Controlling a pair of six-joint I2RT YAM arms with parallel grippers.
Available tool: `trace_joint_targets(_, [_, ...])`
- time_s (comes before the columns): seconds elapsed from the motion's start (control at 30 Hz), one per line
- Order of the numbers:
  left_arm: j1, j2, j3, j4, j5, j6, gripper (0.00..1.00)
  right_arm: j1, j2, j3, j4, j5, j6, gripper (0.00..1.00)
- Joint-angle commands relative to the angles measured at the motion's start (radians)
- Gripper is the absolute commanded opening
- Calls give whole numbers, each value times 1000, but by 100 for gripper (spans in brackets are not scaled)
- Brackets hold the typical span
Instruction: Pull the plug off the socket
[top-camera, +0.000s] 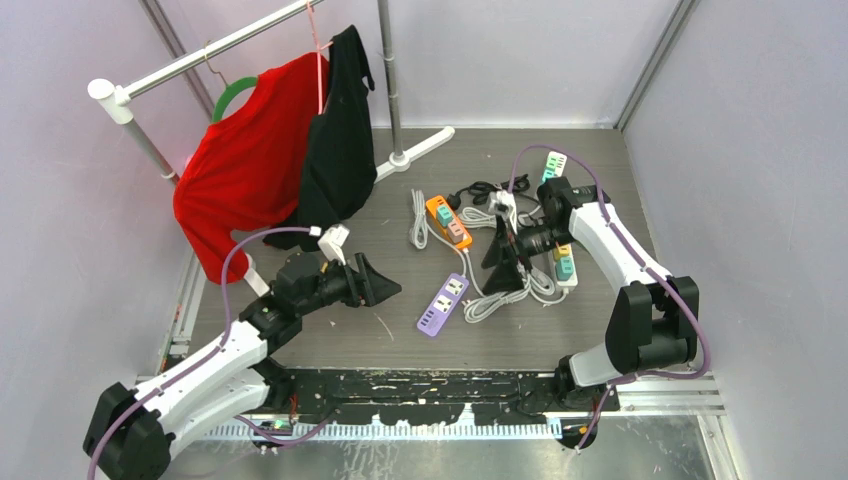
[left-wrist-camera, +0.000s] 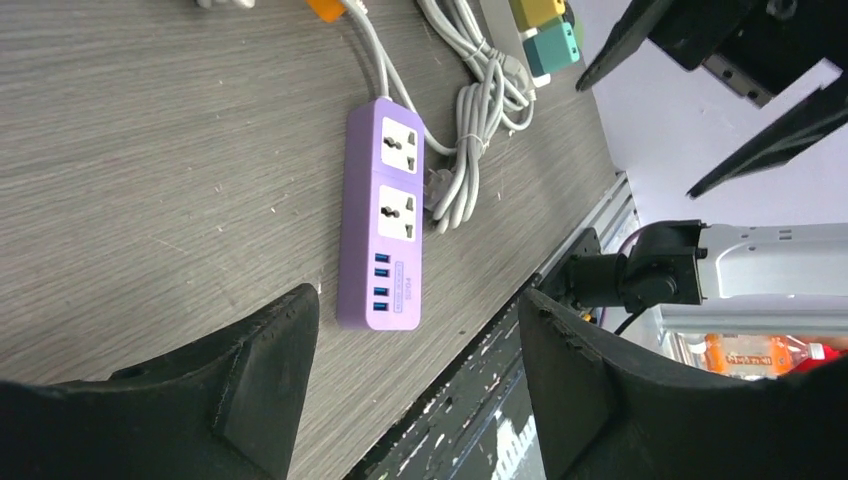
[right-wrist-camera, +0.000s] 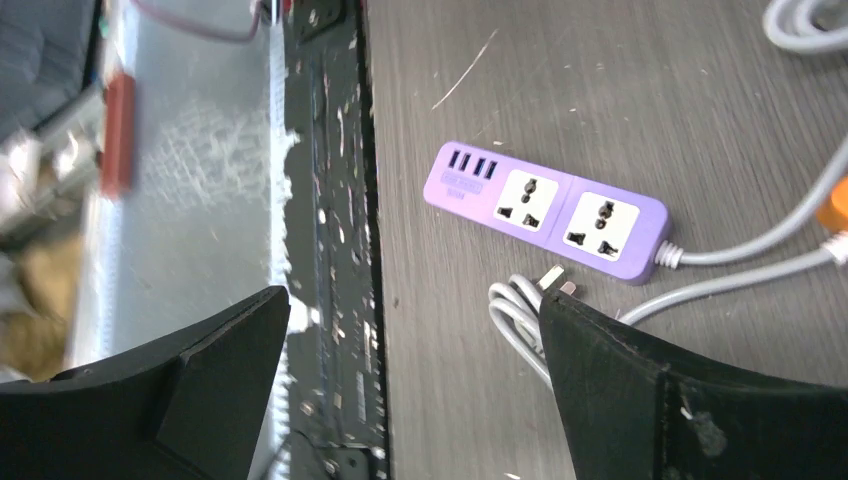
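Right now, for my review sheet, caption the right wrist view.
Open right claw frames the purple power strip, nothing plugged in, a loose plug lying beside it.

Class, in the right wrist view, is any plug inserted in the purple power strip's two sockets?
No, both sockets on the purple power strip are empty; a loose plug lies beside it.

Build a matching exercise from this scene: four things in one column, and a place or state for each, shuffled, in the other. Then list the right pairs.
Things
1. purple power strip
2. red shirt
3. right gripper
4. orange power strip

Place or state
A. on a green hanger
B. open, holding nothing
C. two sockets, both empty
D. mid-table, between white cable bundles

Pairs: 1-C, 2-A, 3-B, 4-D
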Motion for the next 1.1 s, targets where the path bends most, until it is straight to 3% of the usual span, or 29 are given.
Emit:
trace_joint_targets(0.0, [-1,-81,14,-32,-46,67,73,1,-6,3,-418,-37,-865,100])
trace_joint_targets(0.07, [-3,-115,11,-67,-68,84,74,11,35,26,-536,-10,-1109,100])
trace_joint_targets(0.17, [-3,-164,8,-110,-98,107,74,73,98,98,-554,57,-1180,100])
trace_joint_targets(0.27, [-1,-207,15,-168,-130,135,74,197,100,114,-353,159,-1007,100])
trace_joint_targets(0.33, [-2,-231,29,-215,-148,157,74,295,63,69,-105,303,-793,100])
trace_joint_targets(0.4, [-2,-253,45,-265,-168,182,75,397,52,40,50,464,-685,100])
trace_joint_targets(0.67, [-1,-322,65,-357,-206,226,75,606,170,19,289,775,-533,100])
trace_joint_targets(0.9, [-2,-354,67,-386,-211,241,75,685,233,-8,422,884,-471,99])
trace_joint_targets(1.07, [-2,-368,67,-405,-213,243,75,701,277,-10,462,936,-469,91])
